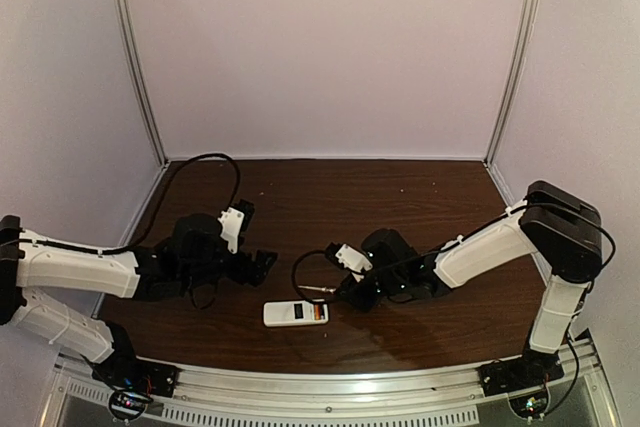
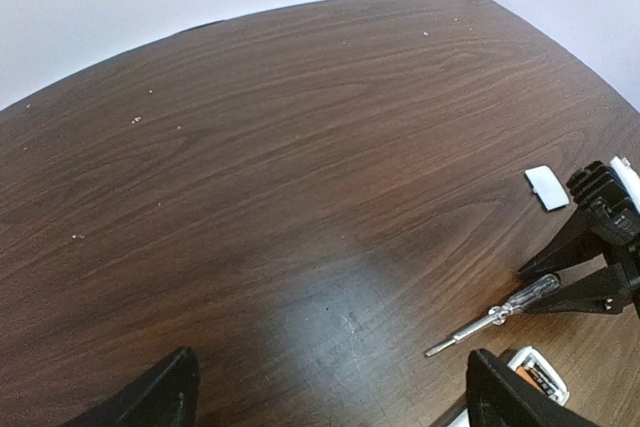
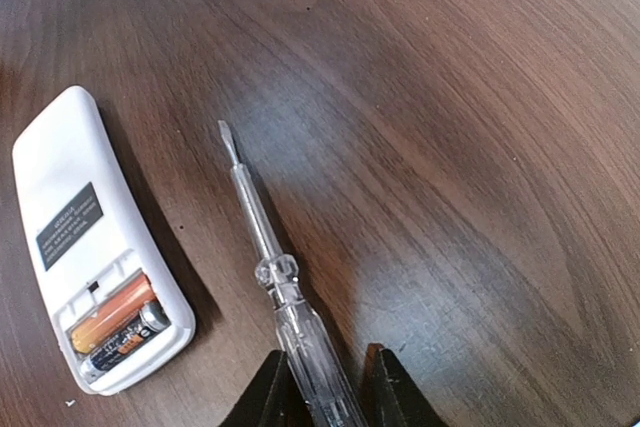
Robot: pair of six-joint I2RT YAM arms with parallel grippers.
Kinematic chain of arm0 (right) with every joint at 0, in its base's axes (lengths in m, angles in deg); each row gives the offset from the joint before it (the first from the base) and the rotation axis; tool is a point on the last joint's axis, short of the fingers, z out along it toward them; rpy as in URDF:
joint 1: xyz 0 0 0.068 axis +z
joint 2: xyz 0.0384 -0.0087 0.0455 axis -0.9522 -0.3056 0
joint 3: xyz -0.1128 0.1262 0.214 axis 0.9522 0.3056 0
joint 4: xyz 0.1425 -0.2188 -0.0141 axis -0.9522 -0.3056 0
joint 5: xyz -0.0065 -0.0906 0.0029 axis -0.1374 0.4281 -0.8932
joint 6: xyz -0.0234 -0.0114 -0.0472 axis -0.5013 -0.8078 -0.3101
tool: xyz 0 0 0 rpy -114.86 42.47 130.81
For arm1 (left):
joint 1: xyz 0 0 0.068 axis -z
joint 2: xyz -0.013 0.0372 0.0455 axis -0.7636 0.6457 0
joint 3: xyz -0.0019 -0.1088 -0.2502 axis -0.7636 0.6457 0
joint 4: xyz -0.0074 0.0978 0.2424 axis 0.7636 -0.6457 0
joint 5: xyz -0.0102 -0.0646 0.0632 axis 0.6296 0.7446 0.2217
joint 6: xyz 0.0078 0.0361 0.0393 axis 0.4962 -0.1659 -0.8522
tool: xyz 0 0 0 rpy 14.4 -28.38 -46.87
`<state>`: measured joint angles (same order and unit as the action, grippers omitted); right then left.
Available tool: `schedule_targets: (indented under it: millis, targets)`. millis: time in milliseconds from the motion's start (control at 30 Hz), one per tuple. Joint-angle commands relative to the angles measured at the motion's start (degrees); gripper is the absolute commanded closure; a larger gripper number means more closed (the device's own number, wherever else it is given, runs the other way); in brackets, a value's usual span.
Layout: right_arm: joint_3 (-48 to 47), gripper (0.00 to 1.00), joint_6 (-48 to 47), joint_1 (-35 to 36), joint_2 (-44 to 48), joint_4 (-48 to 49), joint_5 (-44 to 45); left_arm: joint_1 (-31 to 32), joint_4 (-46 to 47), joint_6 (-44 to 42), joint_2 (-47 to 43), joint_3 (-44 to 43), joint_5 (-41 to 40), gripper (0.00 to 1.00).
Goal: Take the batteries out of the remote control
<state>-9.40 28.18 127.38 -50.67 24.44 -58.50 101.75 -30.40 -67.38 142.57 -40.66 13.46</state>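
Right gripper (image 3: 328, 357): jaws narrow, clamped on the clear handle of the screwdriver (image 3: 262, 237), which lies flat on the table (image 3: 480, 147).
Left gripper (image 2: 330, 397): wide open, empty, well apart from the work.
Remote control (image 3: 80, 197): back-up, just beside the screwdriver, long axes roughly parallel.
Batteries (image 3: 112, 312): both seated crosswise in the open bay, at the remote's end nearest the right gripper.
Nearer arm: right; the blade tip lies past the bay and likely needs drawing back toward it.

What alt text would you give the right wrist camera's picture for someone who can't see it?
The pincer clasps a clear-handled screwdriver lying on a dark wooden table. Left of it, a white remote lies open, two batteries inside.
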Motion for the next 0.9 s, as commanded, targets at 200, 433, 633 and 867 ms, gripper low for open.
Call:
schedule_targets:
  millis: [200,433,633,867]
  targets:
    - [4.3,0.67,0.8,-0.2,-0.3,-3.0,1.1,0.2,5.0,-1.7,6.4,-4.8,2.3,0.06]
    - [6.7,0.71,2.3,-0.2,0.9,-1.0,1.2,0.2,5.2,-2.2,8.2,-6.3,3.1,0.06]
    - [7.2,0.84,3.1,-0.1,0.3,0.4,1.2,0.2,5.6,-2.3,8.1,-6.3,4.1,0.06]
    - [7.4,0.93,4.8,-0.1,1.8,0.5,0.2,0.2,8.2,-3.3,9.5,-7.3,6.2,0.05]
